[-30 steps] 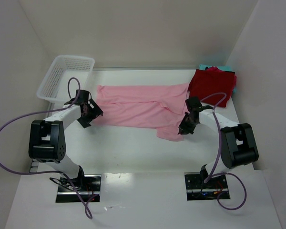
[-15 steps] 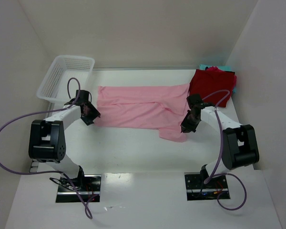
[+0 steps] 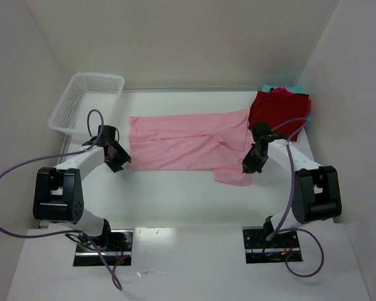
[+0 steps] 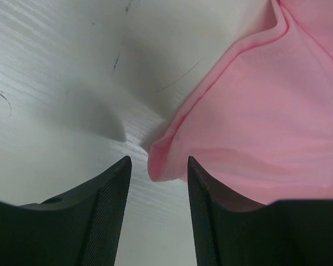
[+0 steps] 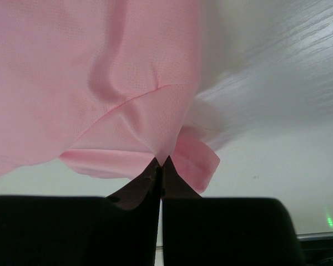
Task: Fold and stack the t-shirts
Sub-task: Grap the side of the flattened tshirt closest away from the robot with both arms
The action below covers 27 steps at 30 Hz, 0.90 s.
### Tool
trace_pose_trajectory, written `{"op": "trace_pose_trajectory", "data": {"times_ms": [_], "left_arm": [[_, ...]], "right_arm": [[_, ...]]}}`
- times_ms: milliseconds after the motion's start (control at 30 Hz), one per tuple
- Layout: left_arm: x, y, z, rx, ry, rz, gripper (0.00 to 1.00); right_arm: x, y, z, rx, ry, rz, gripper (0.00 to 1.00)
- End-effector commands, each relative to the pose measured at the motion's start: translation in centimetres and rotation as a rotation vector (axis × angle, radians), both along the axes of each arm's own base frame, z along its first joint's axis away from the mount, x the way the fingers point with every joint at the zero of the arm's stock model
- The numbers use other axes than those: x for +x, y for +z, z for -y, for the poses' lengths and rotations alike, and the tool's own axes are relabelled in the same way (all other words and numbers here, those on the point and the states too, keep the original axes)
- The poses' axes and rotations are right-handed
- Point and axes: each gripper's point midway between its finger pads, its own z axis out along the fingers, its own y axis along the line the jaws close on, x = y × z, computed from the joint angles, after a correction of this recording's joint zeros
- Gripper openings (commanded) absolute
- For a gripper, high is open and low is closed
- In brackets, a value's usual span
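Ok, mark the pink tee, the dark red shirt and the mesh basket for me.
pink t-shirt (image 3: 182,141), top external view, on the flat middle of its body.
dark red shirt (image 3: 277,111), top external view, centre of the folded cloth.
white mesh basket (image 3: 64,108), top external view, on its left wall.

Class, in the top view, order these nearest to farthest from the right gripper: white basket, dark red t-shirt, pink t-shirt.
1. Pink t-shirt, pinched in the right gripper.
2. Dark red t-shirt, far right corner.
3. White basket, far left.
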Motion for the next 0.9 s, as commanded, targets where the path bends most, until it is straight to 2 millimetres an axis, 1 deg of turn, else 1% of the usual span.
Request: {"op": "trace_pose_trajectory", "data": {"times_ms": [0, 33, 67, 133, 233, 267, 300, 333, 367, 400, 500, 533, 567, 600, 700, 767, 800, 833, 867], "left_arm": [[-0.7, 1.0, 0.9, -0.048, -0.026, 0.025, 0.53], [-1.0, 0.7, 1.1, -0.056, -0.03, 0.015, 0.53], [-1.0, 0.9, 1.1, -0.056, -0.031, 0.024, 0.53], [-1.9, 0.1, 1.1, -0.057, -0.03, -0.004, 0.51], [-2.5, -0.3, 1.1, -0.06, -0.021, -0.024, 0.48], [-2.5, -0.4, 0.9, -0.052, -0.017, -0.024, 0.48], [-2.2, -0.3, 0.8, -0.049, -0.003, -0.013, 0.44], [-2.1, -0.5, 0.8, -0.054, 0.008, -0.007, 0.44], [-2.4, -1.3, 0.8, -0.054, 0.009, -0.025, 0.42], [-2.0, -1.3, 1.1, -0.072, 0.011, -0.017, 0.4], [-2.2, -2.2, 1.3, -0.08, 0.008, -0.043, 0.3], [-1.7, -1.9, 1.1, -0.071, 0.012, -0.032, 0.26], [-1.7, -2.0, 0.9, -0.061, 0.016, -0.032, 0.21], [-1.4, -1.7, 0.9, -0.061, 0.016, -0.022, 0.12], [-1.4, -1.8, 0.6, -0.041, 0.025, -0.022, 0.01], [-1.2, -1.3, 0.4, -0.032, 0.03, -0.014, 0.0], [-1.4, -1.4, 0.4, -0.032, 0.03, -0.024, 0.0], [-1.0, -0.8, 0.2, -0.02, 0.025, -0.003, 0.0], [-1.3, -0.4, 0.2, -0.02, 0.025, -0.003, 0.0]], "right_arm": [[0.9, 2.1, 0.2, -0.002, 0.006, 0.063, 0.02], [1.1, 2.1, 0.2, -0.001, 0.006, 0.072, 0.02], [1.1, 1.9, 0.2, -0.002, 0.006, 0.063, 0.02], [1.3, 2.0, 0.0, 0.008, 0.008, 0.071, 0.02], [1.2, 1.7, 0.0, 0.004, 0.017, 0.063, 0.02], [1.2, 1.7, 0.0, 0.004, 0.017, 0.063, 0.02], [1.2, 1.7, 0.0, 0.004, 0.017, 0.063, 0.02], [1.2, 1.7, 0.0, 0.004, 0.017, 0.063, 0.02], [1.2, 1.7, 0.0, 0.004, 0.017, 0.063, 0.02], [1.2, 1.7, 0.0, 0.004, 0.017, 0.063, 0.02], [1.2, 1.7, -0.1, 0.013, 0.02, 0.062, 0.02], [1.2, 1.7, -0.1, 0.013, 0.02, 0.062, 0.02], [1.2, 1.7, -0.1, 0.013, 0.02, 0.062, 0.02], [1.2, 1.7, -0.1, 0.013, 0.02, 0.062, 0.02], [1.1, 1.8, -0.3, 0.019, 0.031, 0.061, 0.02], [1.1, 1.8, -0.3, 0.019, 0.031, 0.061, 0.01], [1.1, 1.8, -0.3, 0.019, 0.031, 0.061, 0.0], [1.2, 2.0, -0.3, 0.02, 0.031, 0.07, 0.0], [1.2, 2.0, -0.3, 0.02, 0.031, 0.07, 0.0]]}}
